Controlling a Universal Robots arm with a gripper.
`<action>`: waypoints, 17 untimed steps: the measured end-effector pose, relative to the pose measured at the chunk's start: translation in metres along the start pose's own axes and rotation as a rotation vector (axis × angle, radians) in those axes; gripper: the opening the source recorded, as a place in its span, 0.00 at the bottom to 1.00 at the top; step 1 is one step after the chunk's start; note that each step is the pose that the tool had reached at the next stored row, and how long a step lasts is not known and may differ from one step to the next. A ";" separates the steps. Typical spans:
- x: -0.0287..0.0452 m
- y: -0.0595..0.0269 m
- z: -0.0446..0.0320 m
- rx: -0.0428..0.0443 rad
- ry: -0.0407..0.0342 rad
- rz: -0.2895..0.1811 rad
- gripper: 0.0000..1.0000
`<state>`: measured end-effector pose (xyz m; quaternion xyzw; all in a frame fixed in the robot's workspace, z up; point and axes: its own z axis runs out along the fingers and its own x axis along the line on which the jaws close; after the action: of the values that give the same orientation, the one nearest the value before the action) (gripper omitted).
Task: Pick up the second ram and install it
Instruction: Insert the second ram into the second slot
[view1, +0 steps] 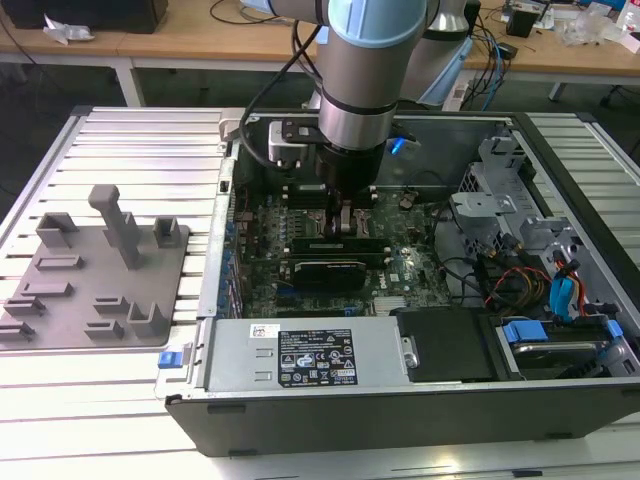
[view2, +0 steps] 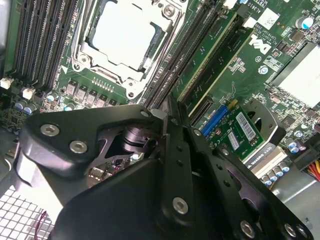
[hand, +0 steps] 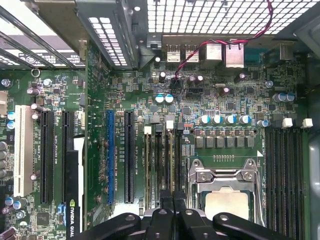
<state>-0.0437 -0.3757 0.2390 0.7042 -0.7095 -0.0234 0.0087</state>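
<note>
Around the work: open PC case (view1: 400, 410) lay flat on the slatted counter (view1: 130, 150). A grey moulded fixture (view1: 90, 270) sat well apart from it, on the exterior view's left. Inside, the power supply (view1: 300, 355) sat along the near wall and a cable tangle (view1: 520, 270) on the exterior view's right.

The arm (view1: 370, 60) stood straight down over the board and blocked most of the socket area in the exterior view. A black ribbed card (view1: 325, 270) lay just beside the claw (view1: 345, 222), on the near side.

In the first wrist view we saw a blue expansion slot (hand: 110, 155), black slots beside it and a red wire (hand: 200, 50) near the rear ports. Processor socket (hand: 225, 195) was cut off by the frame edge. The second wrist view showed it whole (view2: 122, 35), silver frame and bare lid.

Claw (hand: 173, 200) was narrow, fingers almost together over the memory slots next to the socket. Its own body hid the tips' contact point (view2: 167, 112). We couldn't tell whether anything sat between them.

Second ram (view2: 212, 57): our best read was the long thin dark-green stick standing on edge in the slot bank, just beside the claw tips. It sat between the socket and a small upright card (view2: 235, 130). Chips on it were too small to make out, as was how deep it sat.
</note>
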 end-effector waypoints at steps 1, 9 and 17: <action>0.0000 0.0000 0.0000 -0.0001 0.0001 0.000 0.09; 0.0000 -0.0001 0.0017 0.0000 -0.0001 0.000 0.09; 0.0001 -0.0004 0.0034 0.0000 -0.0001 0.000 0.09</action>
<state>-0.0434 -0.3757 0.2356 0.7042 -0.7095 -0.0234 0.0086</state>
